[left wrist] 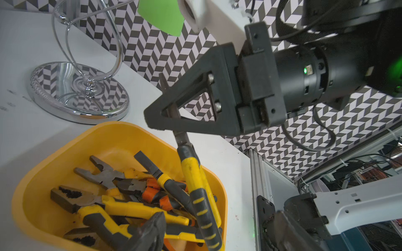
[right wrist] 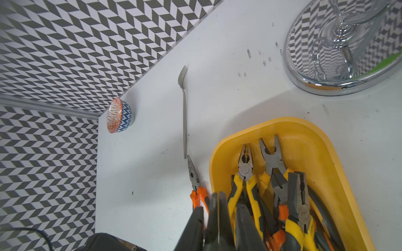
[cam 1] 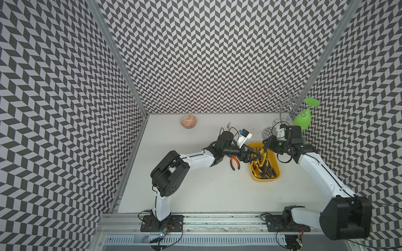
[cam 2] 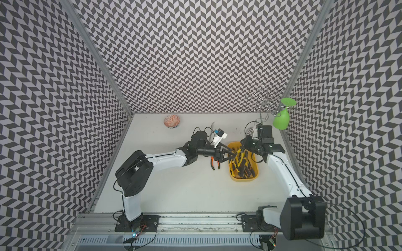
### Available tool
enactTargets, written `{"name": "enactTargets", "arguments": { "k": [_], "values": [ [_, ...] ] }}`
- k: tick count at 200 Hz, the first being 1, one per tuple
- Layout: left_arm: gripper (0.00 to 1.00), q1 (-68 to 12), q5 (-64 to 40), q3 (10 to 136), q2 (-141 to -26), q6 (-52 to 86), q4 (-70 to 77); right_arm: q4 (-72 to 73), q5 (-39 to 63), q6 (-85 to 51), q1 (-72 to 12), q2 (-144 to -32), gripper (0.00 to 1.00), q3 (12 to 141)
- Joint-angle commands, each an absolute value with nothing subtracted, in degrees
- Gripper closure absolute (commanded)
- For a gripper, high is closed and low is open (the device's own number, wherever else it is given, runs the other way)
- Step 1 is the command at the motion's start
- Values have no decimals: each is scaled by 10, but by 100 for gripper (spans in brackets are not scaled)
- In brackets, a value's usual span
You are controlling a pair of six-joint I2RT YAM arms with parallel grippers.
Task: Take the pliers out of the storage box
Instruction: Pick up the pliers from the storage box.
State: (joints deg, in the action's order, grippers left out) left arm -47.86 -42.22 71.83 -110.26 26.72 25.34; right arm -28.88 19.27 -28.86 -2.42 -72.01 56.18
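Observation:
The yellow storage box sits right of centre and holds several pliers. My right gripper is shut on the metal head of one yellow-and-black pair. That pair hangs upright, with its handles reaching down into the box. My left gripper is open over the box from the left. The hanging handles lie between its fingers, apart from them. An orange-and-black long-nosed pair lies on the table beside the box's left wall.
A fork lies on the table behind the long-nosed pair. A small orange patterned bowl stands at the back left. A chrome rack with a hanging green glass stands behind the box, near the right wall.

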Motion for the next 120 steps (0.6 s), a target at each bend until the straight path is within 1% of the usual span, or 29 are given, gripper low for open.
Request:
{"name": "enactTargets", "arguments": {
  "k": [1,15,22,33,51,67,87,120],
  "values": [
    [23,-490,-422,739,-1116,303,269,-230,234,-289,-22,-696,100,576],
    [37,-492,-387,756,-1126,322,230,-218,240,-299,-22,-693,100,571],
    [40,-492,-359,769,-1130,322,191,-211,242,-305,-22,-690,100,568],
    [43,-492,-318,780,-1130,321,155,-199,243,-312,-22,-685,100,562],
    [46,-494,-292,783,-1127,323,147,-173,246,-322,-21,-677,100,549],
    [47,-497,-292,795,-1130,324,139,-157,245,-329,-21,-675,100,540],
    [49,-497,-318,812,-1146,334,141,-135,246,-339,-22,-672,100,526],
    [56,-499,-337,844,-1170,341,137,-111,258,-346,-22,-675,100,508]
  ]
}}
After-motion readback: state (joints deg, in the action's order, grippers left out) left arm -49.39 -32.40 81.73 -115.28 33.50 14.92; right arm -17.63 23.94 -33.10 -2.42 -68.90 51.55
